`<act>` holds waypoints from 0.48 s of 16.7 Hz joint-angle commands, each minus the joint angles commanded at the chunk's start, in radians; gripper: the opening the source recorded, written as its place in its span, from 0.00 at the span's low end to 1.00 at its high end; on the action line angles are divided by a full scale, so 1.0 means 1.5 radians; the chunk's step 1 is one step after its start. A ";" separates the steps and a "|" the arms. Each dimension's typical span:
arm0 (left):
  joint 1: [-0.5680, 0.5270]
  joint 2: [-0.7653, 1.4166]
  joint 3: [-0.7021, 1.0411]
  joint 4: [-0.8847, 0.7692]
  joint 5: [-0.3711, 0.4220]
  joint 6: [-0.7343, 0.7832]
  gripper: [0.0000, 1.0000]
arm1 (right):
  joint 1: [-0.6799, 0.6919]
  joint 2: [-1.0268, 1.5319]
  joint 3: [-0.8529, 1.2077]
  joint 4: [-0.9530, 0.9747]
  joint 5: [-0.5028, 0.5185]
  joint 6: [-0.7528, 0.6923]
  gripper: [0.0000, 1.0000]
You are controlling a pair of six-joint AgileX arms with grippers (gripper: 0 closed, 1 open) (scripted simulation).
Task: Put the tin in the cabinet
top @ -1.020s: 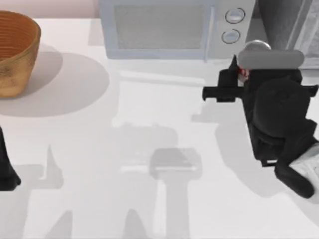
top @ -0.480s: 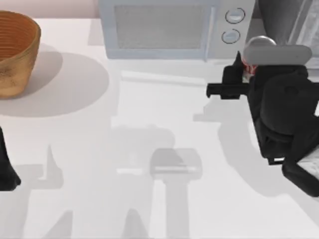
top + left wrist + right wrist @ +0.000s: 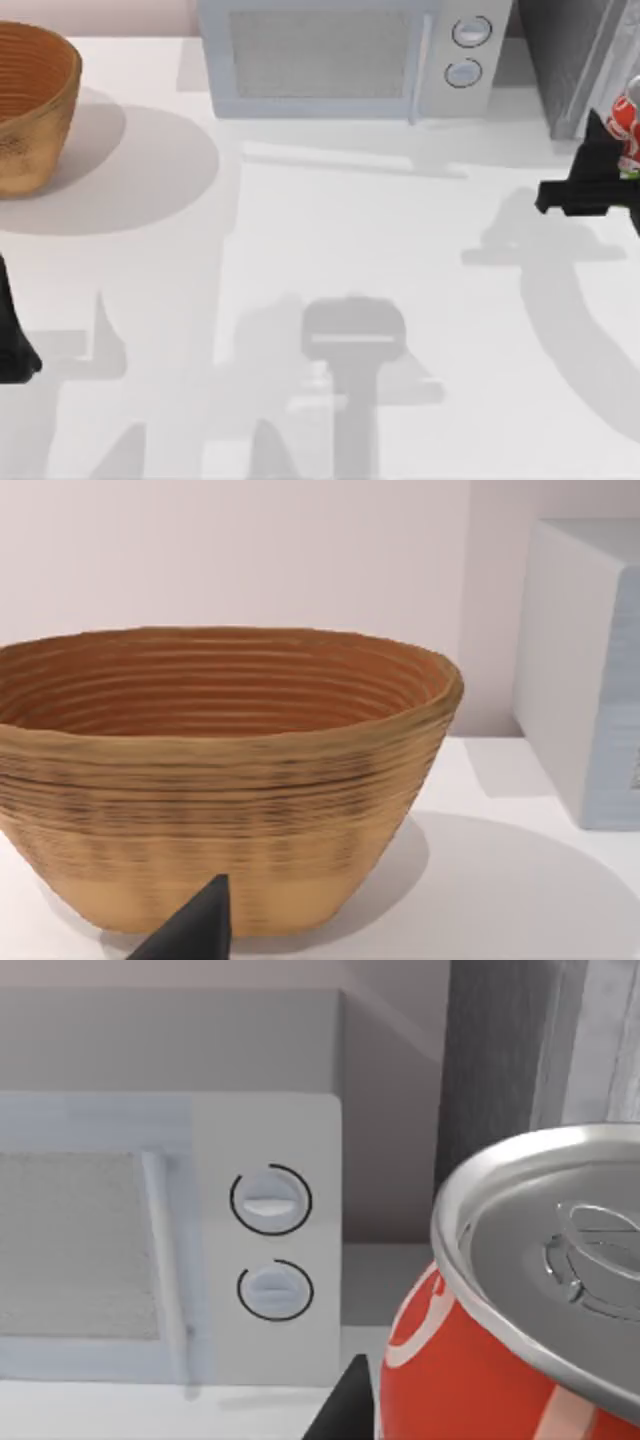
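My left gripper rests at nine o'clock, and I cannot tell if it is open. The woven brown basket sits at ten o'clock. The light grey microwave is at twelve. At three o'clock my right gripper squeezes the little red tin, just before the tall dark grey cabinet. I think it is carrying; next it must go inside.

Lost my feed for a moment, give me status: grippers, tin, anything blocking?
Right gripper shut on the tin, at the table's right edge beside the cabinet. Left gripper parked at left edge, near the basket. Nothing between tin and cabinet.
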 joint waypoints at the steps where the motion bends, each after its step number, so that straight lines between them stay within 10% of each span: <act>1: 0.000 0.000 0.000 0.000 0.000 0.000 1.00 | -0.022 -0.056 -0.020 -0.029 -0.024 0.000 0.00; 8: 0.000 0.000 0.000 0.000 0.000 0.000 1.00 | -0.196 -0.542 -0.176 -0.247 -0.192 -0.012 0.00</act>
